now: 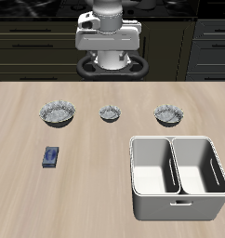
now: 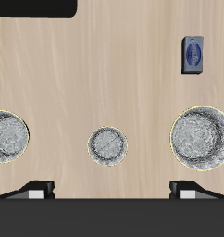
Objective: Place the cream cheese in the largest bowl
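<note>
The cream cheese (image 1: 51, 157), a small flat dark-blue box, lies untouched near the largest speckled grey-white bowl (image 1: 58, 113), so I should lower my spread gripper (image 2: 112, 188) squarely over its short sides.

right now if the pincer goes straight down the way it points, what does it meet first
Probably the smallest bowl; the pincer itself is barely in view, so depth is unclear.
</note>
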